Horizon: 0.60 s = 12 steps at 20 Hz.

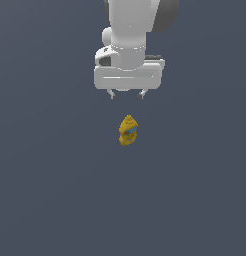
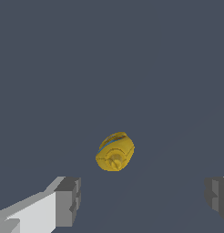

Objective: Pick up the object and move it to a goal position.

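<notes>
The object is a small yellow squeeze bottle (image 1: 128, 131) with a pointed nozzle and a blue label patch, standing upright on the dark grey floor. In the wrist view the bottle (image 2: 115, 152) shows from above, nozzle toward the camera. My white gripper (image 1: 127, 94) hangs open above and behind the bottle, with a clear gap between them. Its two grey fingers (image 2: 68, 200) stand wide apart with nothing between them, and the bottle lies ahead of the gripper (image 2: 143, 198), apart from both fingers.
A flat dark grey surface (image 1: 55, 190) fills both views. The white arm (image 1: 132, 30) comes down from the top of the exterior view.
</notes>
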### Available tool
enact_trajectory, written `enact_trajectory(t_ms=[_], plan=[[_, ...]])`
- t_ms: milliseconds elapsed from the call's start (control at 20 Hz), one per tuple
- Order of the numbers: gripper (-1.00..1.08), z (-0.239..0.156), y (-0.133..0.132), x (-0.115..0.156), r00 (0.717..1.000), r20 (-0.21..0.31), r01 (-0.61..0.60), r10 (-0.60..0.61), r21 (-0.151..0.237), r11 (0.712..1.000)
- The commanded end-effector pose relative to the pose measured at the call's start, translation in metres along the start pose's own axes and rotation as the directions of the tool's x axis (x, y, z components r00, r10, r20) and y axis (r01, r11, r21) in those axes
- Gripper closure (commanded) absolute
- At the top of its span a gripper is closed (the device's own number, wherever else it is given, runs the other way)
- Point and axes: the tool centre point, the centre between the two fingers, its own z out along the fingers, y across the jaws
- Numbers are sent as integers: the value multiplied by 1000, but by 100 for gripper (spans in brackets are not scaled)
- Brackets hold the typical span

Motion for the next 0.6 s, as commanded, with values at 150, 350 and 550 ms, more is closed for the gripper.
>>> enact_trajectory(t_ms=[150,350,550], plan=[[-92,-1,4,1,1000,-4,-10,10,3,1000],[-92,-5,18,7,999,-17,-49,50,15,999],[-92,-7,25,9,997,-23,-67,68,21,998]])
